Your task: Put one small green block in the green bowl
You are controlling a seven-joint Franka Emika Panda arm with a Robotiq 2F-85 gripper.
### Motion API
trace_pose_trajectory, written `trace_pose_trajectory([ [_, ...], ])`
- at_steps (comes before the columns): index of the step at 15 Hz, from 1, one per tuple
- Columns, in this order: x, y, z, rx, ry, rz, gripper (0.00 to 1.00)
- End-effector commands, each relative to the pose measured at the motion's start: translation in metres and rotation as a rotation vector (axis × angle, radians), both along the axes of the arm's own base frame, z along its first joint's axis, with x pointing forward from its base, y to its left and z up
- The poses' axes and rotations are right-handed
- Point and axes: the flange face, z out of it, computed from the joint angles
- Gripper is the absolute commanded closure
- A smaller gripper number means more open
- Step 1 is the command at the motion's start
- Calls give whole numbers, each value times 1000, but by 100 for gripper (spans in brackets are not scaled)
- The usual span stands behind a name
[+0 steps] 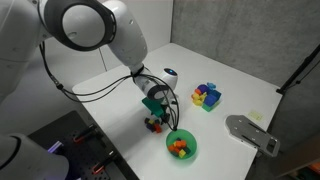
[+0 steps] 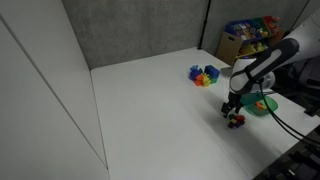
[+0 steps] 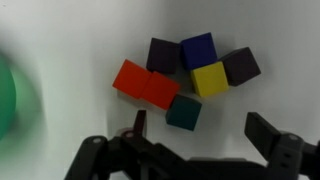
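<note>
The gripper (image 3: 198, 126) is open and holds nothing. In the wrist view its two dark fingers (image 3: 139, 122) stand wide apart at the bottom edge, with bare white table (image 3: 280, 40) between and around them. The small green block (image 3: 183, 112), a dark teal-green cube, lies on the table just ahead of the gap between the fingers. It is nearer the finger on the picture's left side, and neither finger touches it. A red piece (image 3: 145, 85) that looks like two red cubes side by side sits just beyond it, close to its corner, and a yellow cube (image 3: 210, 78) sits just beyond it on the other side. Farther out in the same cluster are a blue cube (image 3: 198, 50) and two dark purple cubes (image 3: 163, 55), all packed close together. In both exterior views the gripper (image 1: 153, 109) (image 2: 233, 107) points down right over this cluster of cubes (image 1: 154, 124) (image 2: 236, 120); whether it touches any of them cannot be told. The green bowl (image 1: 190, 152) (image 2: 270, 108) stands near the gripper, apart from the cluster. It shows as a green blur (image 3: 12, 100) at the edge of the wrist view and holds a few small orange-red pieces (image 1: 178, 147). A pile of bigger coloured blocks (image 1: 207, 96) (image 2: 204, 76) lies well apart from the gripper. A flat grey object (image 1: 250, 133) lies beyond the bowl.
</note>
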Motion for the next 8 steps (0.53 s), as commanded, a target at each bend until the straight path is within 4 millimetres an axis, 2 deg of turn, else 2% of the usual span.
trace_pose_trajectory([
  [1,-2,2,-2,1,31,-4,0],
  [4,-5,3,-2,7,59,-6,1],
  [5,-6,3,-1,7,67,-5,25],
  [7,-7,2,-1,7,77,-7,30],
  [8,-7,2,-1,8,80,-7,40],
])
